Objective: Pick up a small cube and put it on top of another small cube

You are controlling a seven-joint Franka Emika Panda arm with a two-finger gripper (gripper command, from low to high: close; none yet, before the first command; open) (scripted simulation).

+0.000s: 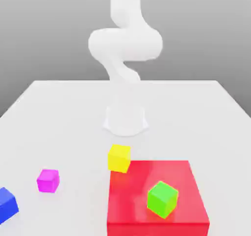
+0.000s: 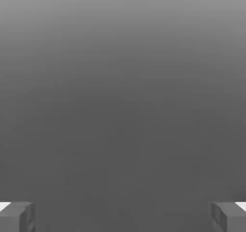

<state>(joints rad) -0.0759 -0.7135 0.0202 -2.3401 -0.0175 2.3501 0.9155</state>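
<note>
The small magenta-pink cube (image 1: 48, 180) rests on the white table (image 1: 59, 112) toward the exterior view's left front. A yellow cube (image 1: 119, 157) sits near the middle, touching the back left corner of a large red block (image 1: 162, 178). A blue cube (image 1: 7, 204) lies at the far left front edge. A green cube (image 1: 162, 199) stands on top of the red block. In the hand view my gripper (image 2: 123, 216) is open, its two grey fingertips (image 2: 17, 216) far apart with nothing between them, facing plain grey background.
The white arm's base (image 1: 126, 117) stands at the table's centre, its links rising above. The red block fills the front right of the table.
</note>
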